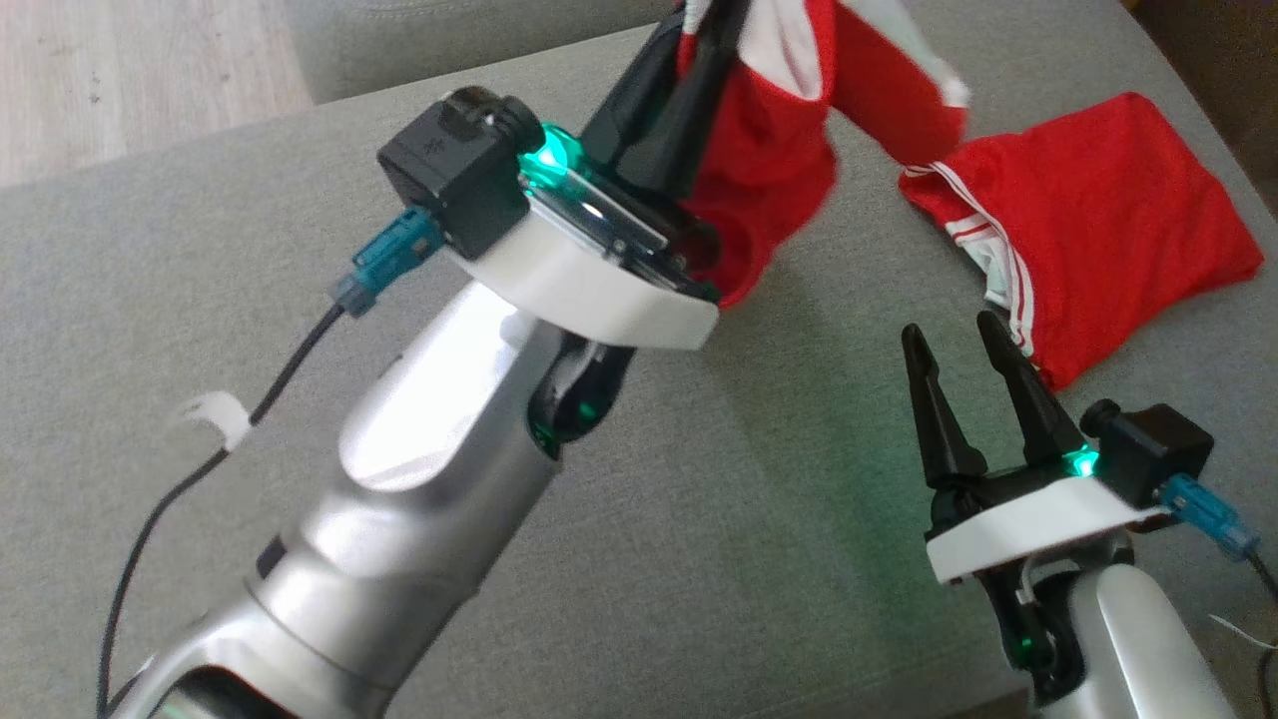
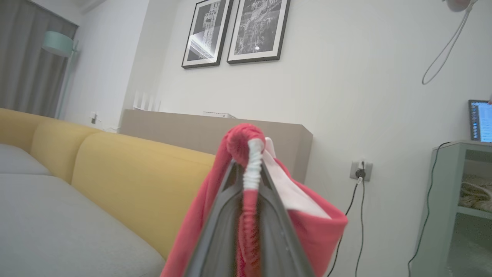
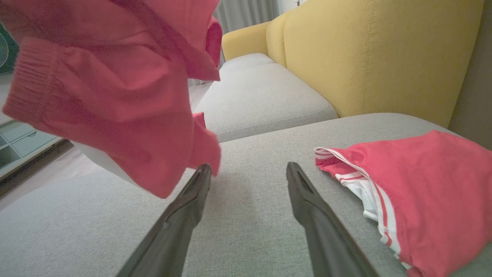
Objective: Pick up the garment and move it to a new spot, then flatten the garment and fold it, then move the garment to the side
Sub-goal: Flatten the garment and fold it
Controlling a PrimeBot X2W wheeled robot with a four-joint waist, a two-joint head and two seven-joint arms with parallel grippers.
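Head view, left fingers (image 1: 694, 100) pinching red garment (image 1: 774, 150), dangling

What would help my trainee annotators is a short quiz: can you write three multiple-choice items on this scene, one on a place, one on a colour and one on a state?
1. Where is the lying red garment?
A. On the wooden floor
B. On the grey sofa seat
C. On a shelf

2. What colour is the sofa's backrest?
A. Blue
B. Black
C. Yellow

3. How do the left jaws stand?
A. Shut on the lifted red garment
B. Open and empty
C. Shut on a cable

Answers:
1. B: the head view shows it resting on the grey cushion.
2. C: the right wrist view shows a yellow back behind the grey seat.
3. A: the left wrist view shows fabric pinched between the closed jaws, hanging clear of the seat.
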